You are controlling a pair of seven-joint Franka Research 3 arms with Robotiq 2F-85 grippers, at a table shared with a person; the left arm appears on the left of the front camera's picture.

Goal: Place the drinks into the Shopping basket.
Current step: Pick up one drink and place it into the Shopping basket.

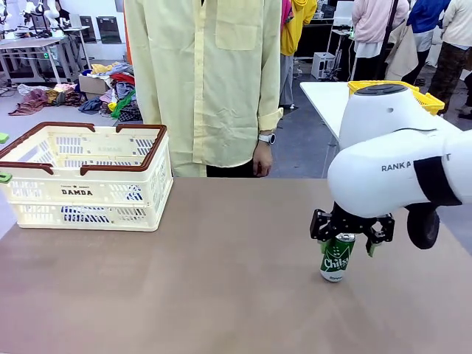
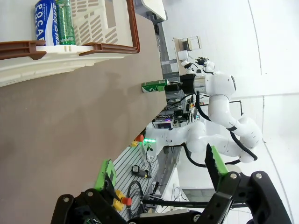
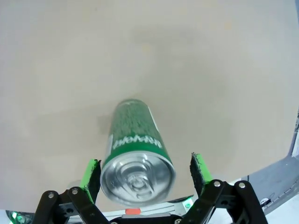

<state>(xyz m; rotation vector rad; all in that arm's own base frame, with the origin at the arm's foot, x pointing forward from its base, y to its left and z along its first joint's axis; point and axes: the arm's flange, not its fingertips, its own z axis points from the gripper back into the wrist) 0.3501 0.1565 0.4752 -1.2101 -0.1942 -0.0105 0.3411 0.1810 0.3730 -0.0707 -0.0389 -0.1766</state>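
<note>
A green can with white lettering stands upright on the brown table at the right. My right gripper hangs over its top, open, with one green pad on each side. From the right wrist, the can's silver top sits between the fingers of the right gripper, closer to the left pad, with a gap on the right. The Shopping basket, cream with a brown rim, stands at the table's left. Inside the basket, a blue can and a green can lie side by side. My left gripper is open and holds nothing.
A person in a pale yellow shirt stands at the table's far edge, one hand hanging by the side. A wide stretch of bare table lies between basket and can. A yellow mesh basket sits on a white table behind my right arm.
</note>
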